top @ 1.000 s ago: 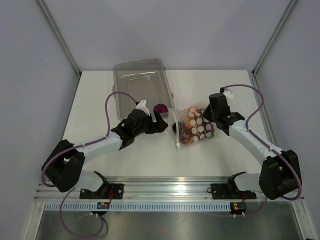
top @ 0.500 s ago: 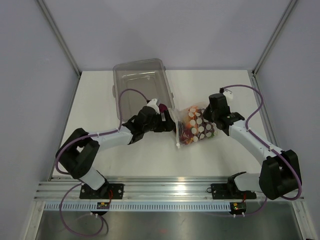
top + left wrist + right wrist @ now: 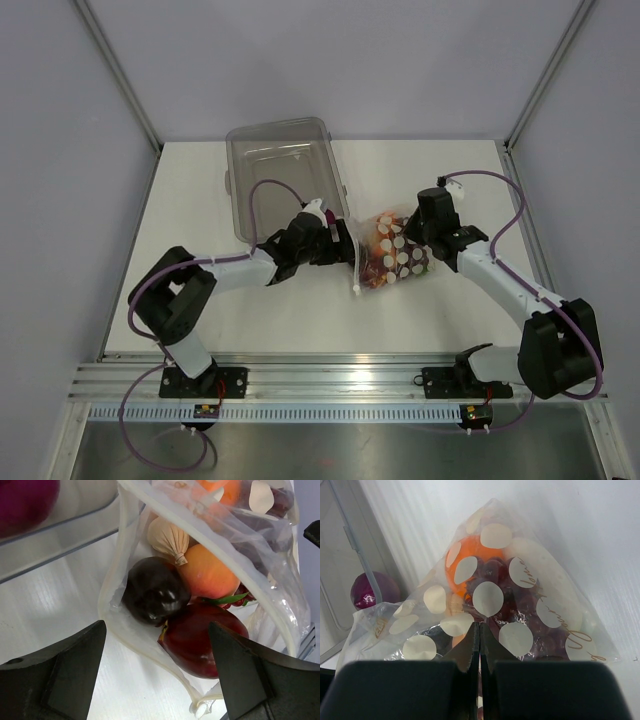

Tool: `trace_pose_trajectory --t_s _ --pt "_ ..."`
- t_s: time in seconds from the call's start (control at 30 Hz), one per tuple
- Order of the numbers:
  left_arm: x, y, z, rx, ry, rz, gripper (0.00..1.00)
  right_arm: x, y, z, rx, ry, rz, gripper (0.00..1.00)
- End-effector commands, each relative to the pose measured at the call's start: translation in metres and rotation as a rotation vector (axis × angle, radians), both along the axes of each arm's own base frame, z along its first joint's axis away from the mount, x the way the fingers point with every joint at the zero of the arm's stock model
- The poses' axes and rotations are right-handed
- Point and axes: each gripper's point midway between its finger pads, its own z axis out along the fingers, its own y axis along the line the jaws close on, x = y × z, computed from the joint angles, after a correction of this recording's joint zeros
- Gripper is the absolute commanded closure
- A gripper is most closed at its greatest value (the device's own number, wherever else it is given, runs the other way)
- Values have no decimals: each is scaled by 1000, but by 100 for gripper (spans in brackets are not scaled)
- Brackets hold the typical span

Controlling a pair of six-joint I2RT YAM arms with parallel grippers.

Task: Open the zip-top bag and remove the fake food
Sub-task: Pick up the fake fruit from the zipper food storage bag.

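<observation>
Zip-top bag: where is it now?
Top view: the zip-top bag lies right of table centre, mouth facing the open left gripper, right gripper pinching its far side, next to the clear bin.

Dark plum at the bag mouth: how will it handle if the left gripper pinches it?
Likely slippery: the dark plum is glossy, with bright highlights. Probably prone to roll, being round, though the dark red fruit and peach wedge it now. The zip-top bag looks like limp film, so it may drag along.

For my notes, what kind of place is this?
Likely a robot lab cell: left arm and right arm on a rail, a table walled by plain panels, a bag of fake food.
</observation>
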Motion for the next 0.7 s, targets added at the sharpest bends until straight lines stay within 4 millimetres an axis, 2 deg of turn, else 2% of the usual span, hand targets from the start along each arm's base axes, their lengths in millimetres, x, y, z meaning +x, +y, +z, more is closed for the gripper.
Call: trace_pose_trajectory --t_s 0.0,0.2,0.67 --pt "16 -20 33 -81 -63 20 14 6 3 3 24 -24 9 99" --pt "19 -28 34 -101 -57 34 14 8 9 -4 38 -6 24 100" --pt "26 -36 5 -39 7 60 10 10 12 -12 43 12 31 100"
